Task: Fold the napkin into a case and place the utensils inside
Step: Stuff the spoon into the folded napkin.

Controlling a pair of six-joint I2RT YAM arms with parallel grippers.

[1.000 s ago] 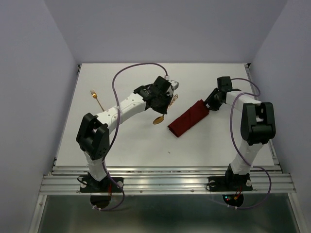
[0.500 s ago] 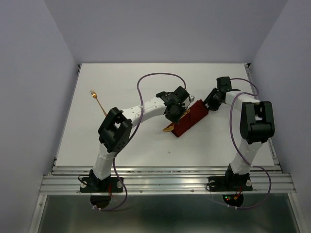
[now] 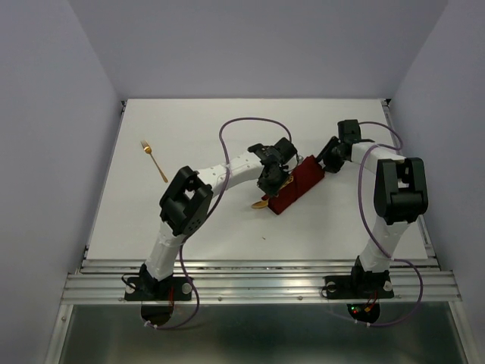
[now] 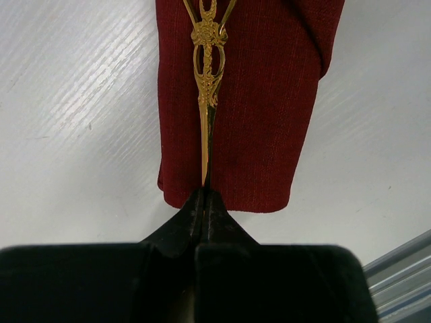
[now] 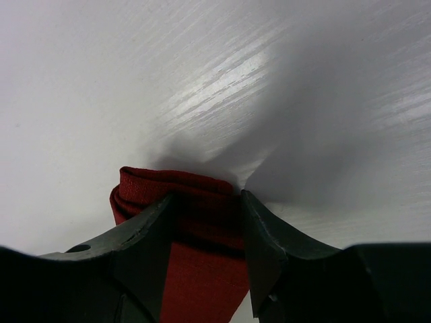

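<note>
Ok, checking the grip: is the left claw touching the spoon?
Touching. The left wrist view shows the left claw shut on the spoon, gripping its handle.

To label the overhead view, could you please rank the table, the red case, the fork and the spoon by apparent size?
1. table
2. case
3. fork and spoon: unranked. They look similar, and the left end effector hides part of the spoon.

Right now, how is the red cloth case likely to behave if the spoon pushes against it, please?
The case is woven cloth lying flat, so it probably flops and bunches. Its near end lies free, so the spoon may slide it.
</note>
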